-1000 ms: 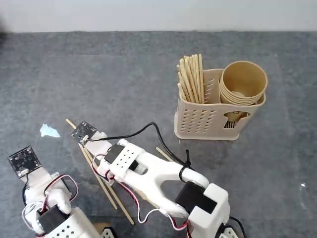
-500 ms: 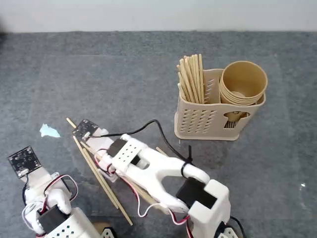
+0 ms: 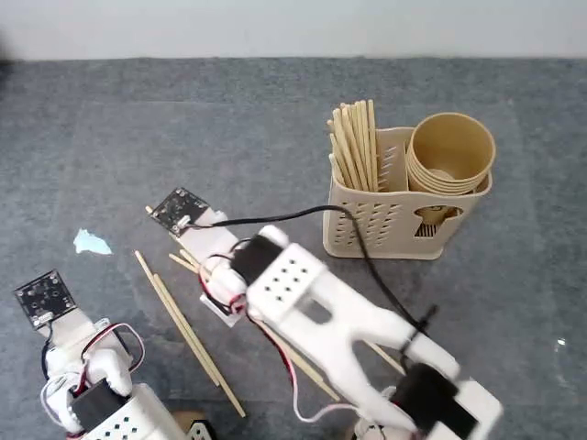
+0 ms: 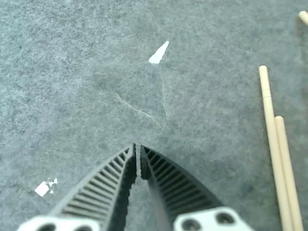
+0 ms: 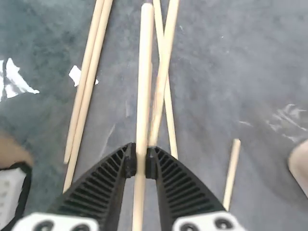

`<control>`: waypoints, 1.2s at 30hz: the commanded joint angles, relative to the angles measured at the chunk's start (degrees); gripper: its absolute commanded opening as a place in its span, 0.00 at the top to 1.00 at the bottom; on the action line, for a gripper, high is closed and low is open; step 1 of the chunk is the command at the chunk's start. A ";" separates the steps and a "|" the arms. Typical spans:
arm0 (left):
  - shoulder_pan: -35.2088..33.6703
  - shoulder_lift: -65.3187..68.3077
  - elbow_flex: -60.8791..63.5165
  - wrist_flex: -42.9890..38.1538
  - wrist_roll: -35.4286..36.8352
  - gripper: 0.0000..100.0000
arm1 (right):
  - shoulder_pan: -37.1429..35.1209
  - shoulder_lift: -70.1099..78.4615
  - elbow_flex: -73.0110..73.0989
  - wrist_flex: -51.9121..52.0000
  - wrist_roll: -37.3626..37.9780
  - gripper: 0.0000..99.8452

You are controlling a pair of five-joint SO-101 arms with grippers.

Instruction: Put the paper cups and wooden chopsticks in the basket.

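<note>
A beige basket (image 3: 371, 225) stands at the right, with stacked paper cups (image 3: 451, 151) in one compartment and several wooden chopsticks (image 3: 353, 142) upright in the other. My right gripper (image 5: 140, 153) is shut on one chopstick (image 5: 144, 86), held above other loose chopsticks (image 5: 166, 72) on the mat. In the high view the right arm (image 3: 284, 280) stretches over the table's middle toward the left. A pair of chopsticks (image 3: 183, 330) lies beside it. My left gripper (image 4: 138, 153) is shut with nothing in it, low over the grey mat near that pair (image 4: 275, 144).
A blue paper scrap (image 3: 90, 242) lies at the left, and white scraps (image 4: 159, 53) dot the mat. The left arm (image 3: 83, 376) stays at the near left corner. More chopsticks (image 3: 307, 374) run under the right arm. Open mat lies at the back left.
The right arm has swung away from the near edge and toward the basket with a chopstick in its gripper. The left arm has kept still.
</note>
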 commanded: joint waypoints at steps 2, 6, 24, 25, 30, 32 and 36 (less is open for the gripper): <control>0.18 -0.62 -0.31 -1.32 -0.62 0.99 | 0.75 -11.38 -1.85 4.88 0.53 0.99; 0.18 -0.62 -0.31 -1.32 -0.62 0.99 | 0.92 -21.58 -2.02 6.02 4.48 0.99; 0.18 -0.62 -0.31 -1.32 -0.62 0.99 | 25.98 -35.12 -16.79 -11.65 9.14 0.99; 0.18 -0.62 -0.31 -1.32 -0.62 0.99 | 27.30 -34.86 -16.79 -14.37 9.05 0.99; 0.18 -0.62 -0.31 -1.32 -0.62 0.99 | 32.84 -34.68 -16.18 -26.86 8.79 0.99; 0.18 -0.62 -0.31 -1.32 -0.62 0.99 | 34.51 -34.77 -13.19 -32.04 8.79 0.99; 0.18 -0.62 -0.31 -1.32 -0.62 0.99 | 37.58 -35.38 -1.93 -44.88 8.88 0.99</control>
